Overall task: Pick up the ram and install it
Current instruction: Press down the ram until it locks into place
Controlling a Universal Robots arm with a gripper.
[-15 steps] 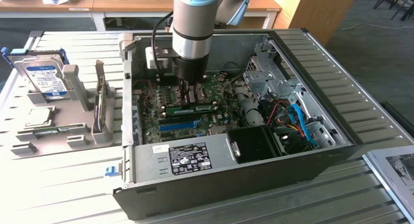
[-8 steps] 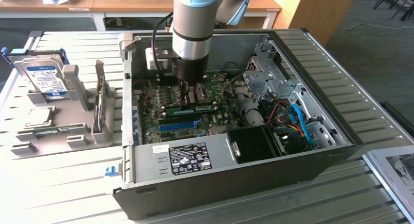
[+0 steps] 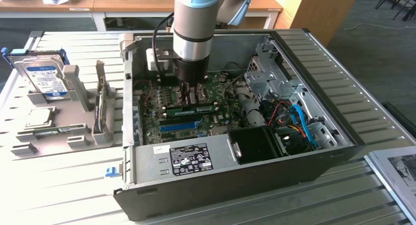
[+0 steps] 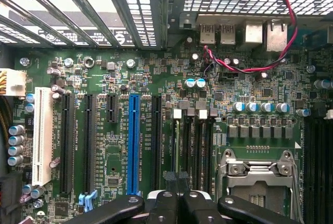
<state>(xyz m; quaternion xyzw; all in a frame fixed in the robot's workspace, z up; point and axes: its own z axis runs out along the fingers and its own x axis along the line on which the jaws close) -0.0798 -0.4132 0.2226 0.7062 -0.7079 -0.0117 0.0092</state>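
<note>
Closest to the wrist camera, the gripper [image 4: 177, 181] has its two dark fingers pressed together with the thin ram stick clamped between them, their tips pointing down at the motherboard [image 4: 208, 78]. They hang over the black memory slots beside the CPU socket [image 4: 257, 174], and a long blue slot [image 4: 133, 140] runs alongside, a little apart. A red wire [image 4: 244, 69] loops across the board near the rear ports

In the exterior view the arm reaches straight down into the open case [image 3: 260, 186], at the upper middle of the frame. The ram [image 3: 195, 109] is a green stick with a pale label, standing on its long edge in a memory slot in the middle of the frame, between the fingertips. The blue slot [image 3: 179, 126] sits just below it in the frame, and the power supply [image 3: 182, 159] fills the case's lower edge

At the exterior view's left, well apart from the case, a grey stand [image 3: 58, 142] on the slatted table [image 3: 65, 196] holds a hard drive [image 3: 44, 79] upright
</note>
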